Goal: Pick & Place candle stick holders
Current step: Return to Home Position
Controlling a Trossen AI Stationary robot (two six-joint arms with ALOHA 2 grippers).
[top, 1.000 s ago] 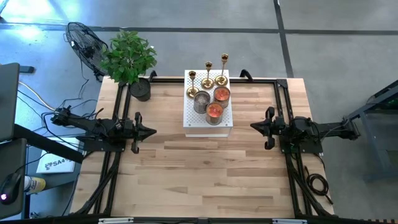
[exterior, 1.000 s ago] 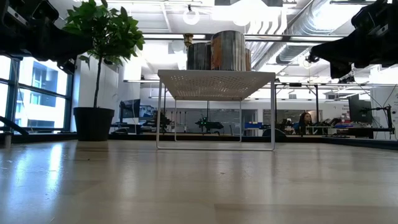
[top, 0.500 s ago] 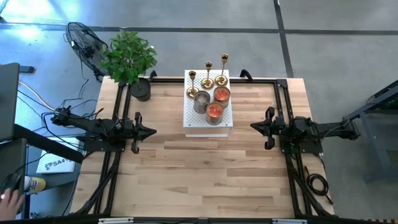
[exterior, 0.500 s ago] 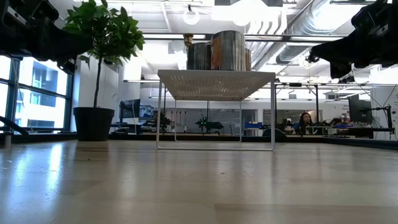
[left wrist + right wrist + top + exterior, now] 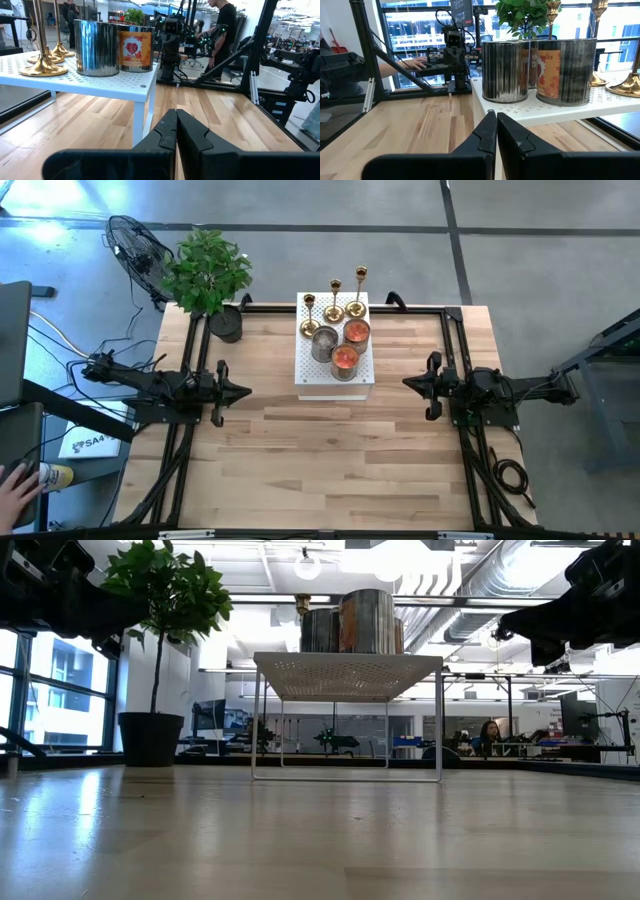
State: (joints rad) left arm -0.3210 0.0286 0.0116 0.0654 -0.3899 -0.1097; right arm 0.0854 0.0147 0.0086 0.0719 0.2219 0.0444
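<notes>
We find the left gripper (image 5: 245, 392) hanging over the left side of the wooden table (image 5: 320, 465). Its two fingers are pressed together with nothing between them, as the left wrist view confirms (image 5: 176, 114). The right gripper (image 5: 405, 384) mirrors it over the right side, likewise closed and empty (image 5: 496, 117). The two tips point at each other, well apart, and the near end of a white perforated shelf (image 5: 310, 372) lies between them.

The three candle stick holders (image 5: 334, 304) stand upright at the far end of that shelf. They form a slanting row, the left one nearest to us and the right one farthest. From the left wrist we catch their flared gold bases (image 5: 44, 68) resting on the shelf top (image 5: 100, 82). Just near of them sit three tin candles (image 5: 325, 343) in a tight cluster, one silver-topped on the left and two orange-topped on the right. From table height the shelf (image 5: 345, 675) shows on thin legs with the tins (image 5: 365, 620) on top.

A potted plant (image 5: 205, 270) stands at the table's far left corner, with a fan (image 5: 135, 242) on the floor beyond it. A person's hand (image 5: 12, 485) shows off the table at the near left.
</notes>
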